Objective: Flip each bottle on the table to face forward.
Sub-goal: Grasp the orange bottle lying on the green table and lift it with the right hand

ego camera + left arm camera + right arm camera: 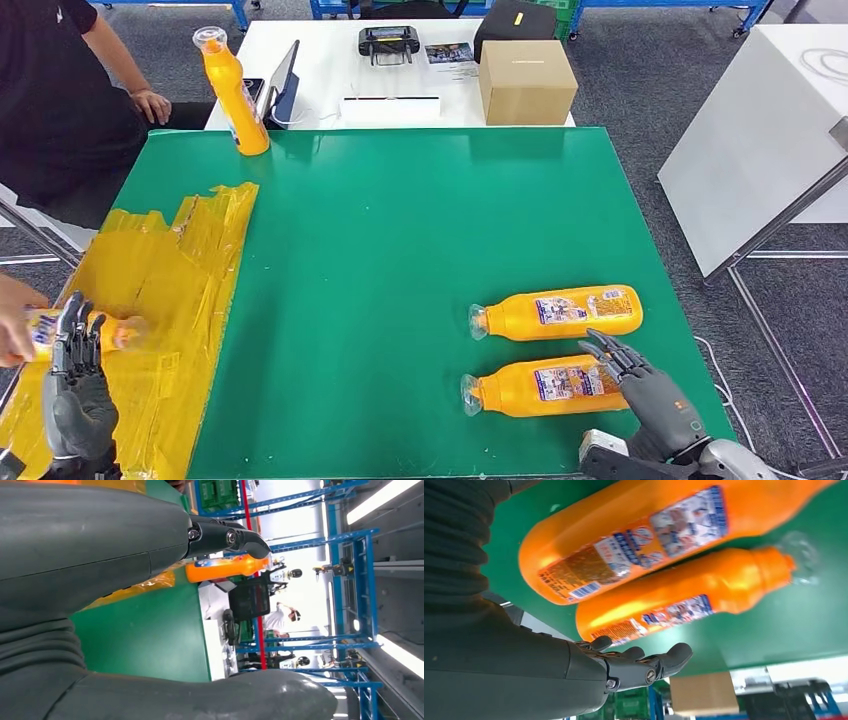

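Two orange bottles lie on their sides on the green table at the right, caps to the left: a farther one and a nearer one. My right hand is open at the nearer bottle's base end, with its fingers spread over that end. The right wrist view has both bottles beyond the outstretched fingers. A third bottle stands upright at the back left corner. My left hand is open at the front left. Just behind it a person's hand holds a fourth bottle.
A crumpled yellow plastic sheet covers the table's left side. A person in black sits at the back left, one hand by the table's corner. Behind the green table a white table carries a cardboard box. Another white table stands to the right.
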Action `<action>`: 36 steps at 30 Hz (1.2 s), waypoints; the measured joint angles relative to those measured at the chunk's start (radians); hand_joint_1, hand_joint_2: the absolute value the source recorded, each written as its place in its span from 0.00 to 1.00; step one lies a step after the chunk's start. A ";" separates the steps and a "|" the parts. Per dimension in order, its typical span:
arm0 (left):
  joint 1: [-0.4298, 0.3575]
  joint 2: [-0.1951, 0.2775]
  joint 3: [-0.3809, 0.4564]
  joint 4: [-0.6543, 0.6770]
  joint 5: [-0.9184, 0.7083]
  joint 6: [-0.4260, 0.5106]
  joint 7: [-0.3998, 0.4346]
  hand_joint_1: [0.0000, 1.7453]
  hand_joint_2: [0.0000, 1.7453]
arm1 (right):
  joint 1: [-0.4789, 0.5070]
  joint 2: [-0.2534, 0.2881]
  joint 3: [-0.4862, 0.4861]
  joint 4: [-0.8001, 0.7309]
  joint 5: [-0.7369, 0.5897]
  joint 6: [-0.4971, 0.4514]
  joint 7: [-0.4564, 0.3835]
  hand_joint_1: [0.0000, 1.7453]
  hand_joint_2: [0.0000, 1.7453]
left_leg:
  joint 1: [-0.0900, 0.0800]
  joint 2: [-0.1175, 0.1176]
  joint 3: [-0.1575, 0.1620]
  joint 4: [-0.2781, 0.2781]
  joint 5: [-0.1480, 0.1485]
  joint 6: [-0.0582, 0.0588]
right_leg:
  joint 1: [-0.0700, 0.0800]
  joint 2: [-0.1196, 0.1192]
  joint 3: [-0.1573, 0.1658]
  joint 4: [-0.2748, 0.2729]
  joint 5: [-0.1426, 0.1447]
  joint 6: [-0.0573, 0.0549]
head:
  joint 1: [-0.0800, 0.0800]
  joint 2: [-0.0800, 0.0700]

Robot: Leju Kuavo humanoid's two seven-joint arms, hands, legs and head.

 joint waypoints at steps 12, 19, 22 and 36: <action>-0.021 0.014 -0.009 0.016 0.021 -0.006 0.000 0.00 0.00 | -0.007 -0.091 -0.006 0.040 -0.010 0.073 0.024 0.00 1.00 | 0.000 0.000 -0.001 0.000 0.000 0.000 | 0.000 0.000 -0.001 0.000 0.000 0.000 | 0.000 0.000; -0.037 0.021 -0.025 0.035 0.034 -0.007 0.000 0.00 0.00 | -0.018 -0.140 0.012 0.059 -0.021 0.102 0.042 0.00 1.00 | 0.000 0.000 0.000 0.000 0.000 0.000 | 0.000 0.000 0.000 0.000 0.000 0.000 | 0.000 0.000; -0.046 0.024 -0.035 0.046 0.036 -0.007 0.000 0.00 0.00 | -0.043 -0.153 0.029 0.080 -0.019 0.112 0.051 0.00 1.00 | 0.000 0.000 0.000 0.000 0.000 0.000 | 0.000 0.000 0.000 0.000 0.000 0.000 | 0.000 0.000; -0.091 0.039 -0.084 0.107 0.054 -0.012 0.000 0.00 0.00 | -0.267 -0.155 0.195 0.292 -0.010 0.202 0.055 0.85 1.00 | 0.000 0.001 0.000 0.000 0.000 0.000 | 0.000 0.002 0.000 0.000 0.000 0.000 | 0.000 0.000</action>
